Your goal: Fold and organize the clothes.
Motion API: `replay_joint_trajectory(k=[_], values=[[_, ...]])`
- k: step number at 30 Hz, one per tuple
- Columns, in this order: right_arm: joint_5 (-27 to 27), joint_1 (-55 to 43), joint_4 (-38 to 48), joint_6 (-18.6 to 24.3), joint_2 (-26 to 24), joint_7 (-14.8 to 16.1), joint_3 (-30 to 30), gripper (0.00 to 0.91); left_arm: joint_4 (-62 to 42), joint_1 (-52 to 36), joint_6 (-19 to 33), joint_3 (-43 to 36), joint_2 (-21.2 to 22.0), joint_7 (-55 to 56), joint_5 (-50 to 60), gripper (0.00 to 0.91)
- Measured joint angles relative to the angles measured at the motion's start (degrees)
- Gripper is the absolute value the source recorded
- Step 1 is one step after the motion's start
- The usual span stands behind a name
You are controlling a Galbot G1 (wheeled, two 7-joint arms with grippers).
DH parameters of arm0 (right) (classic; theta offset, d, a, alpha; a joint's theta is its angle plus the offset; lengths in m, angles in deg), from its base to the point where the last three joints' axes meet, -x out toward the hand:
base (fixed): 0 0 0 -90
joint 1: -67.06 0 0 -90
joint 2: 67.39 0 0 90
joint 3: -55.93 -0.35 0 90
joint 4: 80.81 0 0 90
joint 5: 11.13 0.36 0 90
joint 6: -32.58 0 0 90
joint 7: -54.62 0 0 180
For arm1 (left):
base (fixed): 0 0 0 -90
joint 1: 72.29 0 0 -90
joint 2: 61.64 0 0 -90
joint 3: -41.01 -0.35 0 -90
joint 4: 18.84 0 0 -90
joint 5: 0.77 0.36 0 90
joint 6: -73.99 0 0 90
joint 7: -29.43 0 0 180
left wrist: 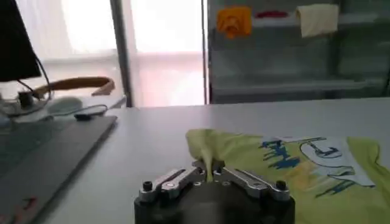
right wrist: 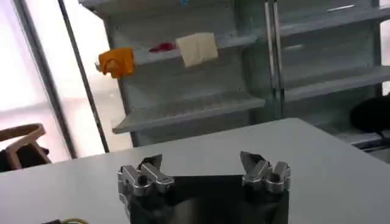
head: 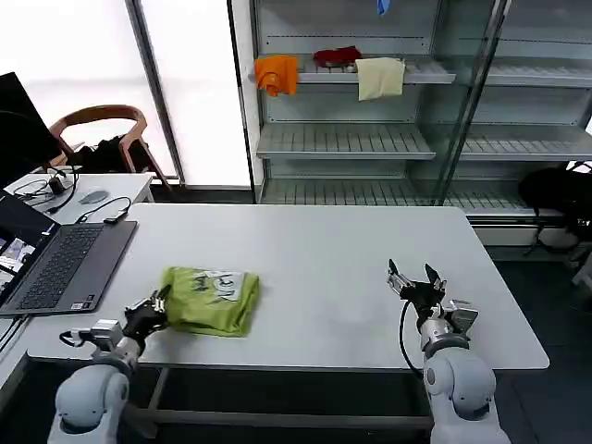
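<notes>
The lime T-shirt [head: 211,299] lies folded at about eight o'clock on the desk [head: 324,259]. The left end effector [head: 148,315] pinches the bundle's near corner, jaws narrow on the cloth, likely to tidy or shift it. The right end effector [head: 415,281] waits wide open at four o'clock, holding nothing.

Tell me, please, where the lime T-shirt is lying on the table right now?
In the head view, the folded T-shirt lies front-left on the table, right of the laptop, its edge pinched by the left gripper.

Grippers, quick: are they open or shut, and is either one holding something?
Left gripper: shut on the lime T-shirt edge.
Right gripper: open, empty, over the table.
</notes>
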Motion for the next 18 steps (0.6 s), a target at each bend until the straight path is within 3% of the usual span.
replay_joint_trajectory(k=[13, 18], values=[[0.2, 0.5, 1.7, 1.3, 0.1, 0.5, 0.4, 0.907, 0.9, -4.8, 2.2, 7.6, -13.8, -6.0, 11.9, 0.000], [0.3, 1.1, 2.4, 2.0, 0.0, 0.8, 0.2, 0.907, 3.7, -5.2, 1.3, 6.7, -16.3, -7.8, 15.3, 0.000]])
